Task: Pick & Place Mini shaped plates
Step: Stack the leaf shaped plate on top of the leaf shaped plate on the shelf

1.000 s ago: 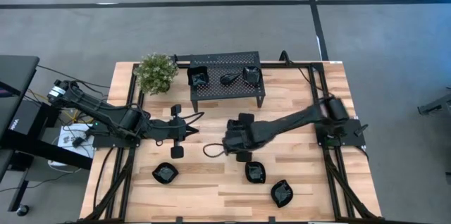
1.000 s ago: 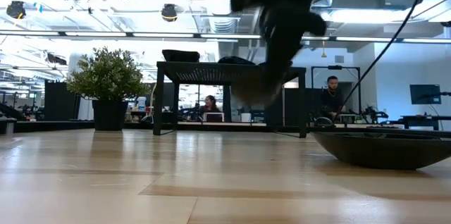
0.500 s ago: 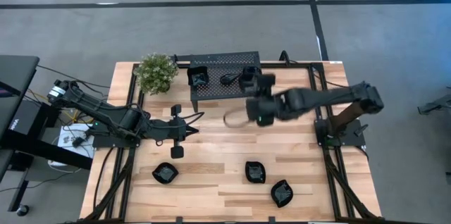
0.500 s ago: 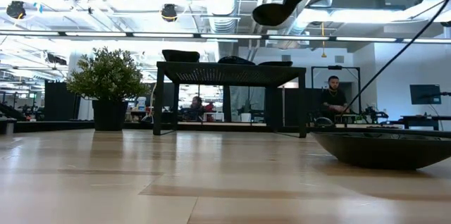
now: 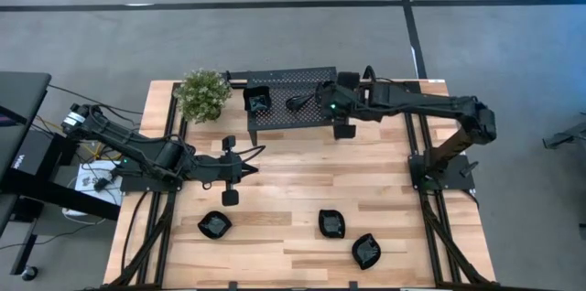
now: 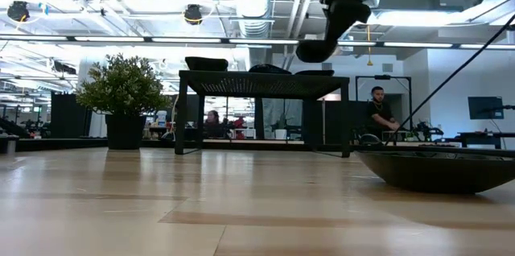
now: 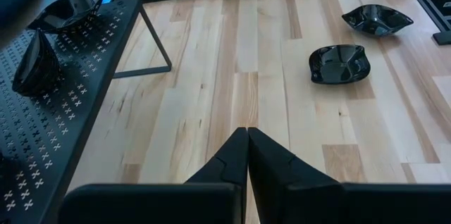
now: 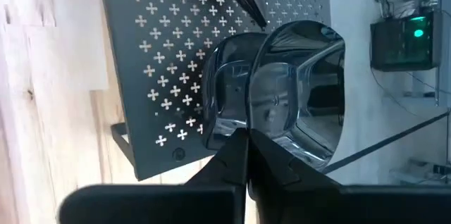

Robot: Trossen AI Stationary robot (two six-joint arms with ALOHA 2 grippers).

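Three glossy black mini plates lie on the wooden table near its front edge [image 5: 213,225], [image 5: 331,223], [image 5: 366,251]. Others sit on top of the black perforated stand [image 5: 275,119]: [image 5: 257,101], [image 5: 298,102], and one under my right gripper [image 8: 222,97]. My right gripper [image 5: 331,108] hangs over the stand's right end, shut on nothing; the low view also shows [image 6: 316,48] it above the stand top. My left gripper [image 5: 245,165] is shut on nothing, above the table left of the middle. My right gripper holds no plate between its two fingers, coming slanting down from the table's right side. The plate rests on the stand's right end, below the fingertips [image 6: 331,30], its hollow side facing the wrist camera.
A small potted plant [image 5: 202,94] stands left of the stand at the back. Bare table lies between the stand and the front row of plates. People sit in the room beyond the table [image 6: 379,107].
My right gripper has risen from low over the table's middle and swung toward the far edge, tipping and rolling as it went, until it stands over the stand's right end. It stayed shut on nothing.
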